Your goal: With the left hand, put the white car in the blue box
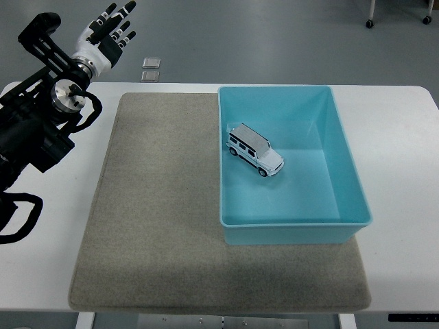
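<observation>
White table (pixel 401 123) holds the blue box (pixel 346 178) containing the white car (pixel 254 149); left hand (pixel 106 34) fingers spread wide, empty.

The left hand (pixel 108 34) is raised beyond the table's (pixel 401 137) far left corner, fingers (pixel 122 12) spread and holding nothing. Well to its right and nearer, the white car (pixel 255 149) sits inside the blue box (pixel 295 232), which rests on the grey mat (pixel 158 205).

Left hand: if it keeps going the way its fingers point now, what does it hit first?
Probably nothing. The left hand is open, its fingers aimed up and away past the table's far edge, toward bare floor. The white car lies in the blue box, well off that line.
</observation>
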Motion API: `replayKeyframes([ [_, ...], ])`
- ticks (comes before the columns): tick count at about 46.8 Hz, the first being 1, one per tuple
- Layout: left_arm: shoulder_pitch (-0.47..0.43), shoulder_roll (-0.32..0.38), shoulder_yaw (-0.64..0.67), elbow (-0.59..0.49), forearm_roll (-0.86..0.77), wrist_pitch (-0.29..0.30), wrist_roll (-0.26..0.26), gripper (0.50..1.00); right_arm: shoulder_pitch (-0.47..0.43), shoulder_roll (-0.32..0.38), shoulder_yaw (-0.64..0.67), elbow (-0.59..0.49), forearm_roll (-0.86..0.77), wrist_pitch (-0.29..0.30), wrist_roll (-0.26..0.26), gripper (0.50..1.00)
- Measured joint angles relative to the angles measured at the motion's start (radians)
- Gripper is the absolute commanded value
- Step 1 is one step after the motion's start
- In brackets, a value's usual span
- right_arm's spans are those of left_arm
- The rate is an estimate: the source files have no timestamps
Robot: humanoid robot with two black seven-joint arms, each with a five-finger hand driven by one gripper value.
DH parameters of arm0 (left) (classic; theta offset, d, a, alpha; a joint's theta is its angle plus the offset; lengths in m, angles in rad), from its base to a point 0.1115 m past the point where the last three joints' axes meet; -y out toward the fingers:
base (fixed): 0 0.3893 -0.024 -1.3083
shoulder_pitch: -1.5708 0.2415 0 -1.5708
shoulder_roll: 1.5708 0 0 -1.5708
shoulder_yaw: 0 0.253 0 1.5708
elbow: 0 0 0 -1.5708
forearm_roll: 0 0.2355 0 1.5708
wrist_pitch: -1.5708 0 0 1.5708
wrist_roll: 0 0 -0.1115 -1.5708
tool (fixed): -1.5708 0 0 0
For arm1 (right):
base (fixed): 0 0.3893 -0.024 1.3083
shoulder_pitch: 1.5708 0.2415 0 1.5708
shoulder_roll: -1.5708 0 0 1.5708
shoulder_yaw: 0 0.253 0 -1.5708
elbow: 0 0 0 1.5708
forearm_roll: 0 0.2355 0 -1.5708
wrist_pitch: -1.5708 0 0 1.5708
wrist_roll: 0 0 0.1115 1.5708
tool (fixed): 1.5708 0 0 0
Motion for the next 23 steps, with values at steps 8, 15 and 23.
replayKeyframes([
  [8, 0.03, -0.006, -0.041, 0.0, -0.003, -0.065, -0.012, 0.999, 0.0, 0.0, 0.0, 0.0, 0.0, 0.0, 0.0, 0.936],
  [15, 0.032, -0.006, -0.042, -0.002, 0.001, -0.067, -0.024, 0.999, 0.0, 0.0, 0.0, 0.0, 0.0, 0.0, 0.0, 0.936],
  [23, 0.028, 0.003, -0.04, -0.007, 0.009, -0.07, -0.024, 0.999, 0.0, 0.0, 0.0, 0.0, 0.0, 0.0, 0.0, 0.936],
])
